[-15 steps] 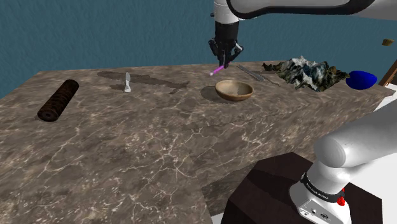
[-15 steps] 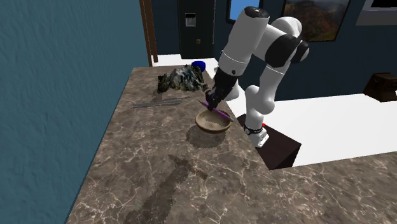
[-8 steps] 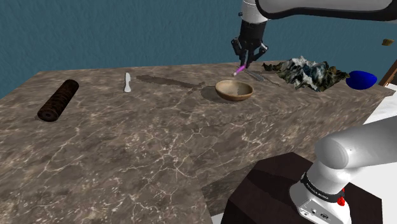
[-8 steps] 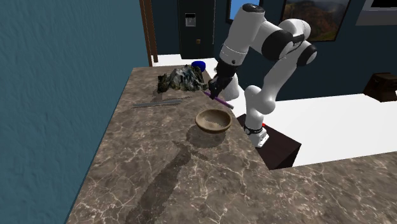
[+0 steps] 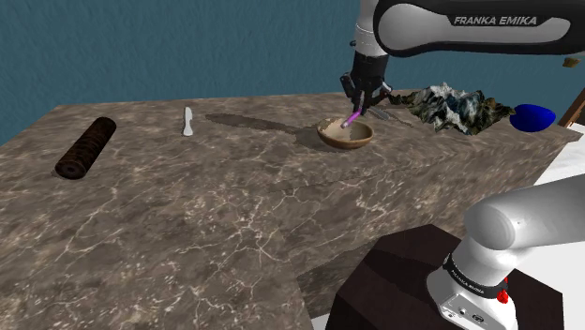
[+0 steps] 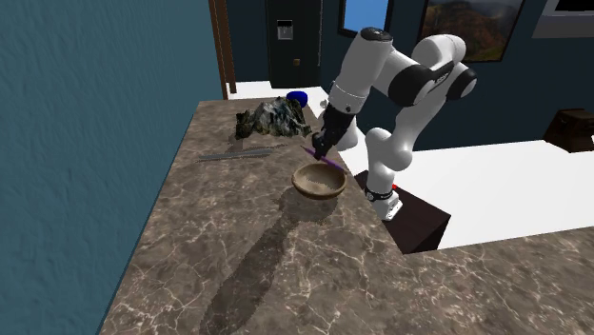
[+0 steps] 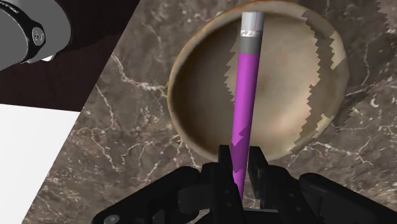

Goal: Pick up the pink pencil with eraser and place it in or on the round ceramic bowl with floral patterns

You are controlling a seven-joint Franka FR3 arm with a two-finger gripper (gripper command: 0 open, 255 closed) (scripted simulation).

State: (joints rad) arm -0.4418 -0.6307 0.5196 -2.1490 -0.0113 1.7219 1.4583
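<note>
While the magenta pencil (image 7: pixel 245 89) is clamped partway along between the two black fingers of the gripper (image 7: pixel 240 162), its shaft hangs slanted over the round brown bowl (image 7: pixel 191 127). The grey ferrule and pale eraser end point away from the fingers. Contact between pencil and bowl cannot be determined. The bowl stands on the marbled surface (image 5: pixel 234 216), close to the edge on the stand's side. A slender grey tool (image 6: pixel 238 154) lies between the bowl and the wall-side edge. A crumpled mottled cloth (image 5: pixel 452 105) and a blue object (image 5: pixel 532 117) occupy one end of the surface. A dark roll (image 5: pixel 85 147) lies near the opposite end.
</note>
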